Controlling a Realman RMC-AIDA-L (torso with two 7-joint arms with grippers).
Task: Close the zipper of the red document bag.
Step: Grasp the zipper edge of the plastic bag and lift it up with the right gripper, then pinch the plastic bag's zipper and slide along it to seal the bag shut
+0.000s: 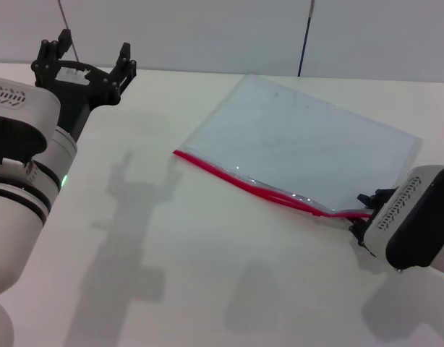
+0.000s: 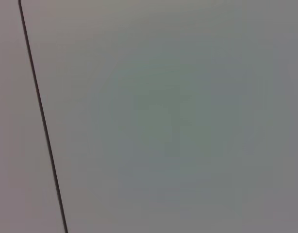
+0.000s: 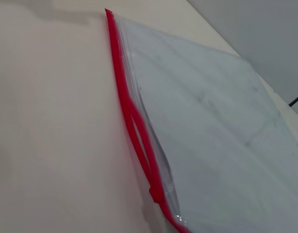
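— One red document bag (image 1: pixel 294 144) lies flat on the pale surface (image 1: pixel 171 238), toward the robot's right and set at a slant. Where is its red edge?

— Its zipper (image 1: pixel 244 182) runs along the long edge nearest the robot, from the corner near the middle of the surface down to the right pincer (image 1: pixel 363 213).

— Is that edge sealed?

— Not along its whole length. In the right wrist view the zipper (image 3: pixel 134 121) splits into two red strips with a narrow gap between them for part of the way, then they meet again at a small red lump low on the strip.

— And the right pincer?

— It sits low at the bag's right-hand end, right where the red strip finishes. Its black fingers are at the strip's end, still partly apart and closing.

— What about the left one?

— The left pincer (image 1: pixel 88 65) hangs raised at the far left, well apart from the bag, with its black fingers spread wide and nothing between them. Its wrist camera shows only a plain grey wall (image 2: pixel 178 121) with a dark seam (image 2: pixel 40 111).
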